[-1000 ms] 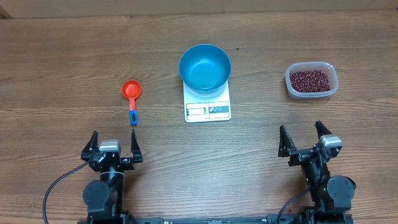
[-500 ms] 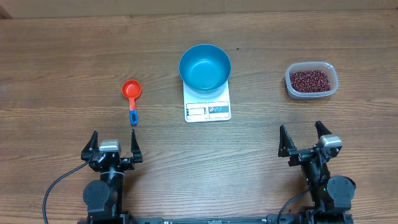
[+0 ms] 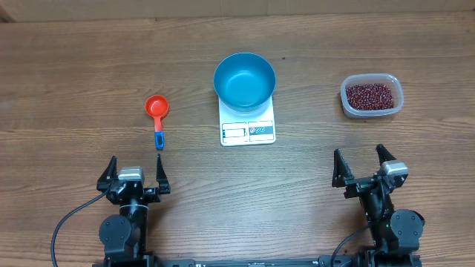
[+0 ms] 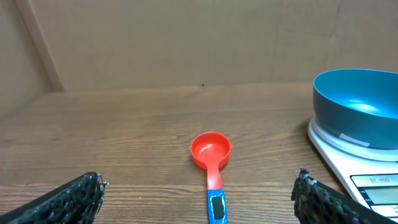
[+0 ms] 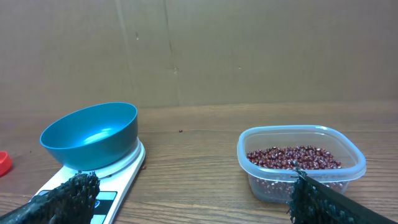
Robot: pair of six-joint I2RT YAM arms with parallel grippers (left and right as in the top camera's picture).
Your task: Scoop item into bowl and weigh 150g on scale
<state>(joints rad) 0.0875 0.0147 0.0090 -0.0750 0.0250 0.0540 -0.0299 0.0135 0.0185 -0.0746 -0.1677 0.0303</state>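
Centrally, toward the far edge of the wood-grain table (image 3: 74, 67), the round, deep blue plastic bowl (image 3: 244, 80) sits on the flat white rectangular scale (image 3: 248, 130). It covers the scale's far part and leaves the display window and button panel bare along its near edge; the bowl's smooth, glossy inside is empty. Near the table's far right corner stands a clear plastic tub (image 3: 371, 75) with rounded corners and a raised rim. The beans (image 3: 369, 95), a loose, grainy heap of tiny maroon grains, lie inside it and fill its lower part. Well apart, on the left side of the table, lies a small plastic measuring scoop (image 3: 156, 111), with its round orange-red cup toward the far edge and its narrow handle, red turning to blue, pointing at the near edge. The left gripper (image 3: 136, 159) hovers by the near edge just short of the handle's end, its black, rough-textured fingers spread wide with nothing between them. The right gripper (image 3: 358, 150) stands likewise by the near edge on the right, jaws wide apart and empty, with the tub beyond it. A plain brown cardboard wall (image 4: 186, 43) rises behind the far edge.
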